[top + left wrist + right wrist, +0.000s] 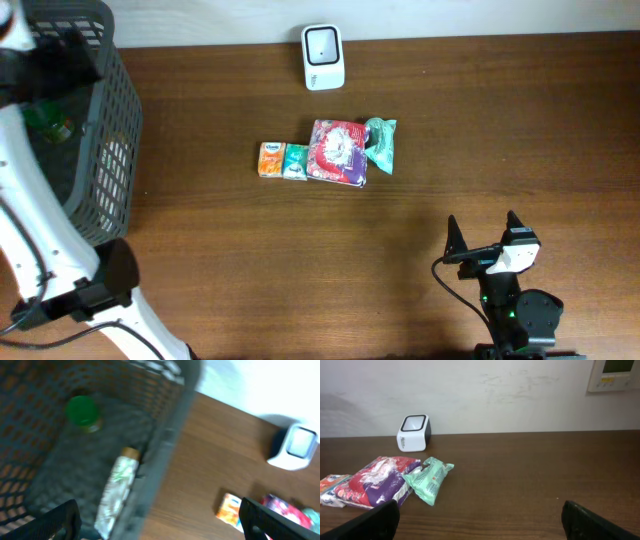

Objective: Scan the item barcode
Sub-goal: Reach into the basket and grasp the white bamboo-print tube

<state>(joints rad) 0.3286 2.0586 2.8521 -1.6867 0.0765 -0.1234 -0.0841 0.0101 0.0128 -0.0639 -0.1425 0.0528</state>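
Wood table (300, 260), left hand (160, 522) spread, above basket (110, 130)

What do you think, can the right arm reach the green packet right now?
Probably yes. The right gripper is open, only bare table lies between it and the green packet, and that packet lies uncovered at the row's end.

Basket (118, 120) blocks left; packets (336, 152) clutter table (250, 250) centre.

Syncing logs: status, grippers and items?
Left gripper open over basket, empty. Right gripper open, empty. Four packs by scanner, untouched. Nothing in the way.
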